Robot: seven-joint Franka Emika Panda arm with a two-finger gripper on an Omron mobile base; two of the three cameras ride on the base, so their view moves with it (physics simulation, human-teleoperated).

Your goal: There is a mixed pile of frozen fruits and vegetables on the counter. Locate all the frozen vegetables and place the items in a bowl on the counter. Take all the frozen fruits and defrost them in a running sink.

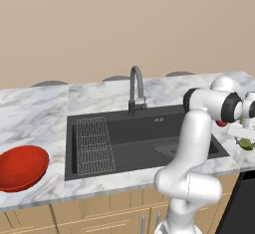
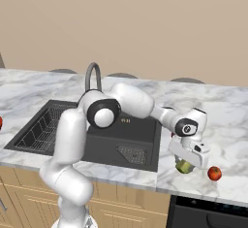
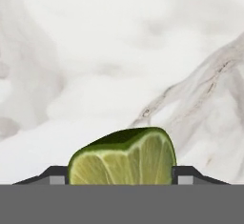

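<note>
A yellow-green wedge (image 3: 124, 156), one of the frozen fruits, sits between my gripper's (image 3: 121, 178) two fingertips, which press against its sides. From the right base the gripper (image 2: 185, 168) points down with the wedge (image 2: 184, 166) in it, low over the white marble counter (image 2: 227, 120) right of the sink (image 2: 97, 139). A small bright red ball (image 2: 214, 173), a frozen fruit, lies just right of the gripper. Part of a pinkish-red round piece (image 1: 220, 123) peeks out behind the arm. The red bowl (image 1: 22, 167) stands on the counter far left of the sink (image 1: 144, 133).
A grey gooseneck tap (image 1: 136, 86) rises behind the sink, with no water running that I can see. A wire rack (image 1: 94, 146) lies in the basin's left half. The counter's front edge (image 2: 203, 190) runs close below the gripper.
</note>
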